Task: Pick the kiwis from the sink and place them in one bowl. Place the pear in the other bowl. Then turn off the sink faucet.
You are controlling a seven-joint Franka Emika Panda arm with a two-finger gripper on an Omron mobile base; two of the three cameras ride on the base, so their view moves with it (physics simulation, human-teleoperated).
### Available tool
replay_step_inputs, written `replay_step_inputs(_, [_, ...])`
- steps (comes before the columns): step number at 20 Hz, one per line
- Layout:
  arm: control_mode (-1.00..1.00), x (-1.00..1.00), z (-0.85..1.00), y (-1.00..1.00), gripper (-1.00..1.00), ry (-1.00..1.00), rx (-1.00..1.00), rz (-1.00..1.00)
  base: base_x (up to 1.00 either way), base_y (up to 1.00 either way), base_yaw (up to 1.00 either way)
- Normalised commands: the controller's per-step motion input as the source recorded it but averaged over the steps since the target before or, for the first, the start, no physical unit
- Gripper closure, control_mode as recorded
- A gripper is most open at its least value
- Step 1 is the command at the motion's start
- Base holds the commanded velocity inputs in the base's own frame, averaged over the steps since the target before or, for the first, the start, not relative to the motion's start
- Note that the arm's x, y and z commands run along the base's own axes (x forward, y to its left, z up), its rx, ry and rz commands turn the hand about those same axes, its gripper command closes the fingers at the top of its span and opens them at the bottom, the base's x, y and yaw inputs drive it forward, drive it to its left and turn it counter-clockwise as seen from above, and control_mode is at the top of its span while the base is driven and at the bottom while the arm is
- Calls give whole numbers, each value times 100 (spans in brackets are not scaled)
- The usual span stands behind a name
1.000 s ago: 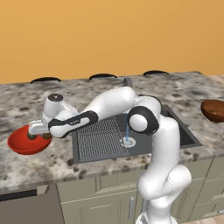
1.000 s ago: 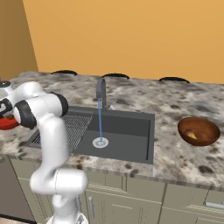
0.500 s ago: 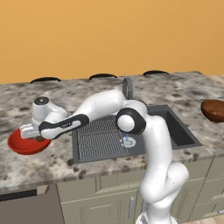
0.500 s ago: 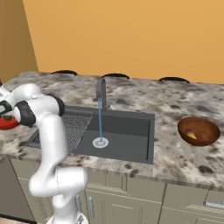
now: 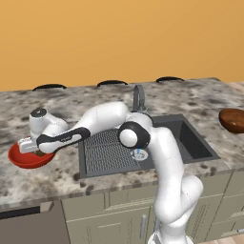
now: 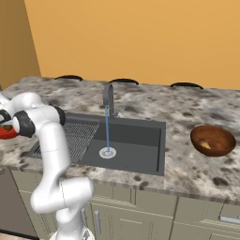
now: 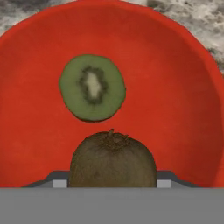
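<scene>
The arm reaches far out to its left, and the gripper (image 5: 35, 151) hangs over the red bowl (image 5: 21, 161) on the counter (image 5: 190, 95) beside the sink (image 5: 190, 138). In the hand view a brown kiwi (image 7: 113, 159) sits clamped between the fingers, low and close, right above the bowl's red floor. A green kiwi (image 7: 92, 87), cut face up, lies in the bowl already, a little beyond the held one and apart from it.

So this looks like the second kiwi's placing step: one fruit delivered, the other held directly over the same bowl. The next move calls for little more than letting go, and perhaps lowering a touch first so the fruit does not bounce or roll out over the shallow rim. It should land just beside the green one.

Across the sink, the brown bowl (image 6: 212, 140) stands on the counter to the right, with an orange-tan piece inside that I take for the pear (image 6: 206, 146). The faucet (image 6: 108, 96) runs a thin blue stream down to the drain (image 6: 108, 152). By that reckoning, only the lever remains after this drop.
</scene>
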Motion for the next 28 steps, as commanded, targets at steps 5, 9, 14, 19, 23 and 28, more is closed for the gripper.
replay_step_inputs(5, [-100,23,-23,2,100,0,0,0,0,0,0])
replay_step_inputs(9, [-100,22,-26,17,100,1,-4,0,0,0,0])
replay_step_inputs(14, [-100,28,-20,21,-100,1,-5,0,0,0,0])
replay_step_inputs(19, [-100,10,4,11,-100,1,-1,0,0,0,0])
replay_step_inputs(23, [-100,0,19,2,-100,3,0,0,0,0,0])
replay_step_inputs(28, [-100,0,29,-4,-100,1,0,-1,0,0,0])
